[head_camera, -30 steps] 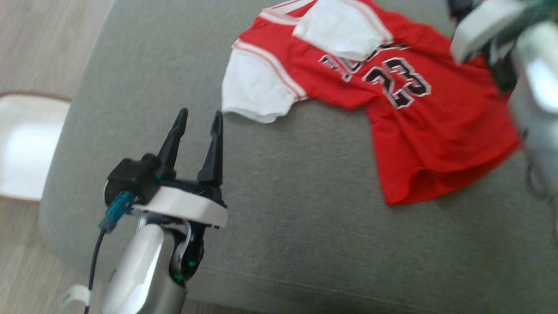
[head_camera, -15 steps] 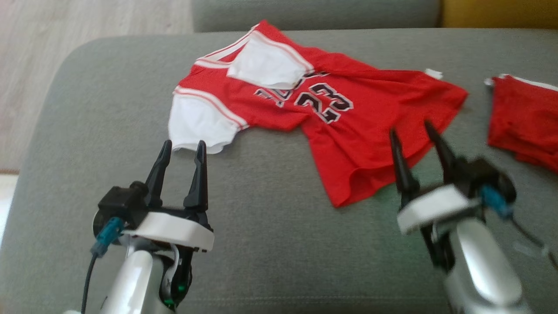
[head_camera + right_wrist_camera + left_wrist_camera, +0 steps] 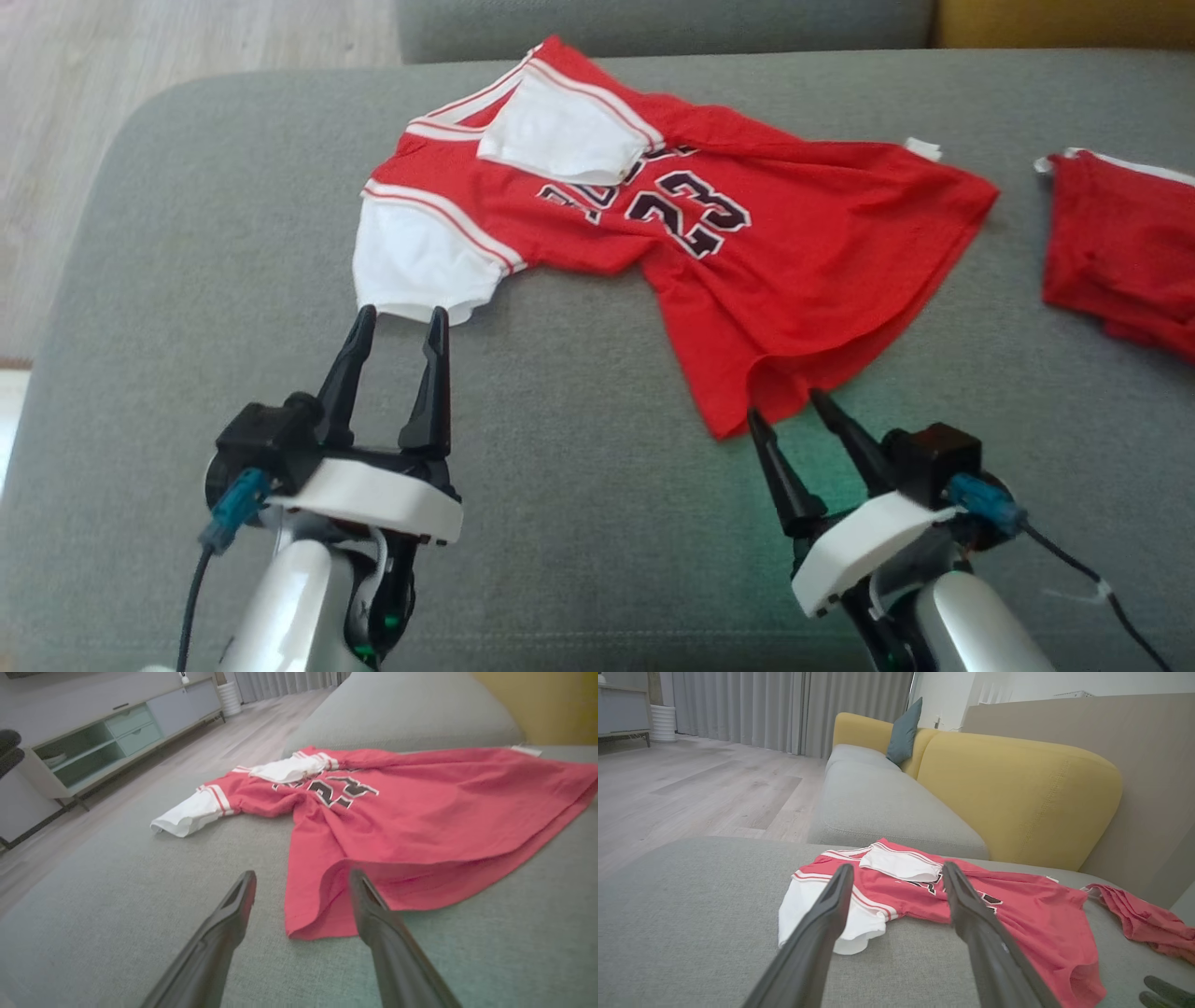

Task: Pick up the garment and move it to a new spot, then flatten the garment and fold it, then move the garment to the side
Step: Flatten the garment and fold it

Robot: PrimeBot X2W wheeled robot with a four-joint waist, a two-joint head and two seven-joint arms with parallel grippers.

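A red jersey (image 3: 766, 243) with white sleeves and a black 23 lies crumpled on the grey sofa seat (image 3: 579, 448), one sleeve folded over its chest. My left gripper (image 3: 400, 317) is open, its tips just short of the white sleeve (image 3: 420, 266). My right gripper (image 3: 787, 406) is open too, its tips at the jersey's near red hem corner. The left wrist view has the jersey (image 3: 1017, 914) lying beyond the open gripper (image 3: 896, 870). In the right wrist view the hem corner (image 3: 317, 919) sits between the spread fingers of the gripper (image 3: 301, 877).
A second red garment (image 3: 1120, 252) lies at the seat's right side. Yellow backrest cushions (image 3: 1017, 793) rise behind, with a blue pillow (image 3: 903, 732). Wooden floor (image 3: 187, 56) lies to the left past the seat's rounded edge. A low cabinet (image 3: 107, 742) stands across the room.
The head camera swung right, bringing the whole jersey and the second garment into view. My right gripper came down from the upper right to the hem corner. The left gripper edged toward the sleeve.
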